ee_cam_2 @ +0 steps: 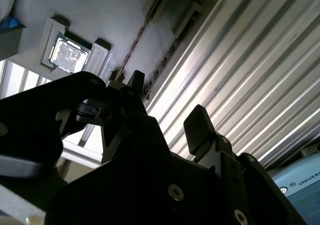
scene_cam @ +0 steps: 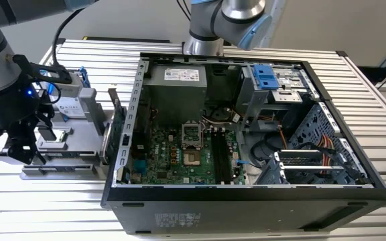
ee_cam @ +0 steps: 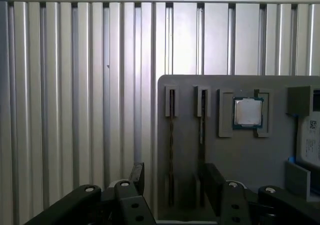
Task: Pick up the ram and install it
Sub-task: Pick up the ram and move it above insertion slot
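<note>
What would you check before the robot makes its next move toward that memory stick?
1. Gripper open and empty: ok.
2. Ram standing on edge in the grey holder: ok.
3. Ram between the fingers in the first wrist view: ok, though a second stick lies there too.
4. Height above the ram: cannot tell.
5. Computer case open, memory slots exposed: ok.

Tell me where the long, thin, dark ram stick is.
In the first wrist view the ram stands on edge in the grey holder plate's outer slot, one slot from the square silver processor chip, in line with the open gripper.
</note>
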